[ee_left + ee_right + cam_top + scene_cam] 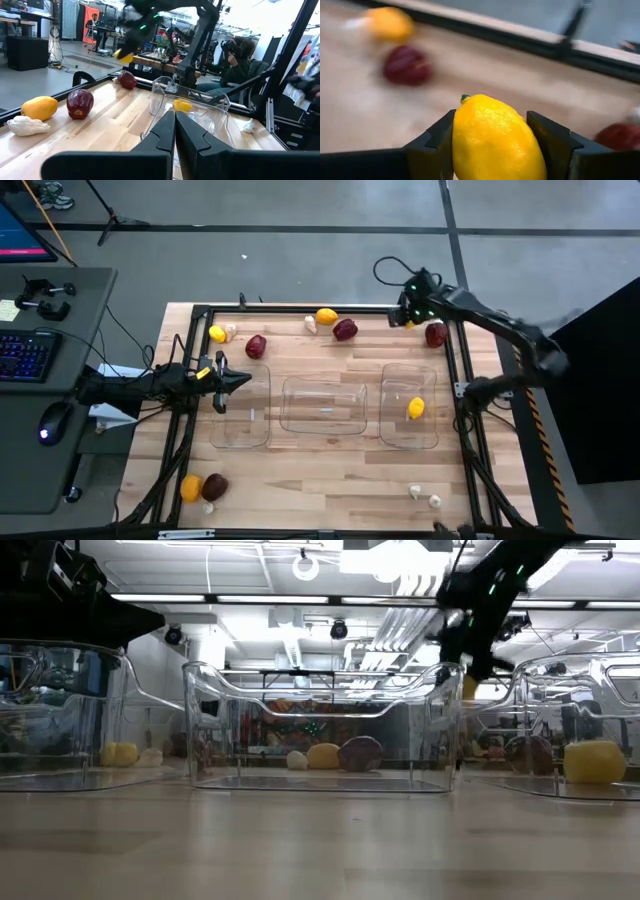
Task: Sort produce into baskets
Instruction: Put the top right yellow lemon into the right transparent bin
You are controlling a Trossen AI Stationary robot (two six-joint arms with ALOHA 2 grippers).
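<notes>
The right gripper (pixel 492 145) clamps a lemon (pixel 495 140) at the table's far edge; the left gripper (pixel 222 383) hovers shut.

A bright yellow, egg-shaped lemon (pixel 492 142) with a tiny green stem tip sits squeezed between the two dark fingers of the right pincer (pixel 492 145), lifted off the table. Just beside that pincer lie two dark red round fruits (pixel 345 330) (pixel 436 334). Three clear plastic box-shaped baskets (pixel 323 406) stand in a row farther from it, and the nearest (pixel 409 405) holds another yellow lemon (pixel 416 408).
</notes>
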